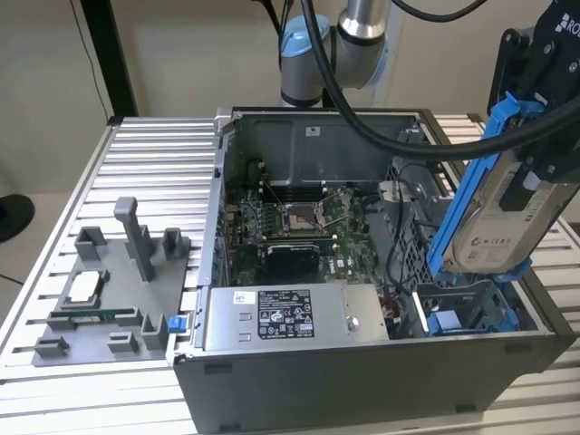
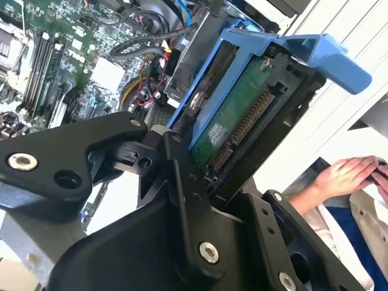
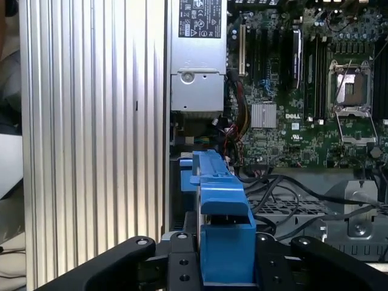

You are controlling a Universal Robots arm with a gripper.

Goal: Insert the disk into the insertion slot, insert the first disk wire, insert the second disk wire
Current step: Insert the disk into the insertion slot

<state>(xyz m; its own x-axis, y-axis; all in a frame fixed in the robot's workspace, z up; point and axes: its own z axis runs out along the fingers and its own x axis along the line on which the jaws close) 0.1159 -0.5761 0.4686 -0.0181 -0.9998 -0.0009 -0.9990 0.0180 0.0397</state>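
Exterior view first: you have one arm point(image 1: 337, 36) reaching over from behind one open computer case point(image 1: 362, 381), which lies on a slatted metal table point(image 1: 154, 172). Count one disk point(image 1: 494, 227), and the gripper point(image 1: 530, 154) has it. It hangs tilted, its upper end leaning toward the exterior view's right. It is clear of the case, above the corner on the exterior view's right.

Directly below sits the one insertion slot point(image 1: 467, 313), a dark cage with blue rails. The disk's lower edge is near the slot, but you cannot tell whether the two touch.

In the first wrist view, the gripper point(image 3: 227, 257) has two black fingers point(image 3: 182, 254) closed against opposite sides of the disk's point(image 3: 221, 206) blue carrier. The jaws stand only as wide as the carrier. The second wrist view shows the gripper point(image 2: 224, 182) from the other side, with the disk's point(image 2: 230, 115) green circuit board and connector row facing the camera.

Inside the case you have one power supply box point(image 1: 272, 317) along the near wall and one motherboard point(image 1: 290, 227) behind it. Several black cables point(image 1: 403, 186) lie loose beside the cage.

On the table toward the exterior view's left rests one grey holder tray point(image 1: 109, 290), well apart from the gripper.

A person's hand point(image 2: 345, 176) shows past the table edge in the second wrist view.
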